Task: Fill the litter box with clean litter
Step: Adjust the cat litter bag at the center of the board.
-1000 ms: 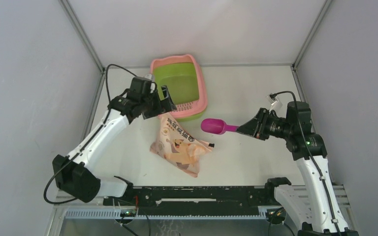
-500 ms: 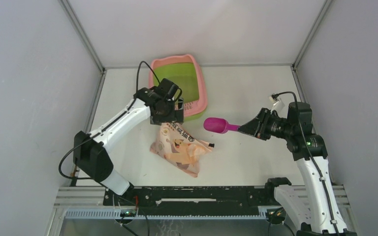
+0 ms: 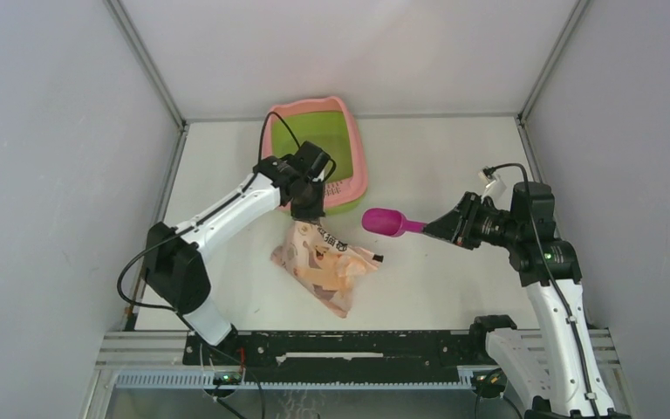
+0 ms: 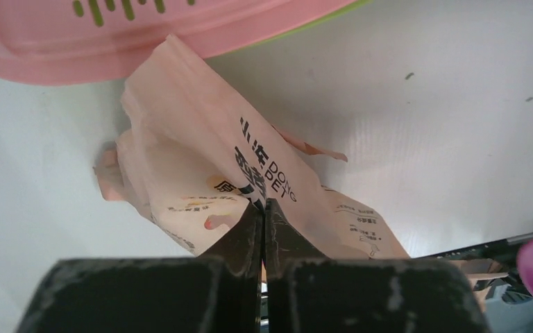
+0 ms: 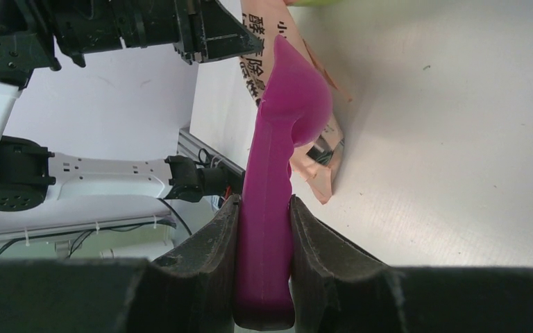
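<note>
The litter box, pink-rimmed with a lime-green basin, stands at the back centre; its pink rim fills the top of the left wrist view. Just in front lies the peach-pink printed bag. My left gripper is shut on the bag's upper edge, jaws pinched together. My right gripper hovers right of the bag, shut on the handle of the magenta scoop, whose bowl points towards the bag. A few dark specks of litter lie on the table.
White walls with metal corner posts close in the white table on three sides. A black rail runs along the near edge between the arm bases. The left arm's cable loops over the litter box.
My left arm swung from beside the litter box to the bag's top end and its jaws went from open to shut there. The bag's top has bunched slightly. The right arm holds still.
</note>
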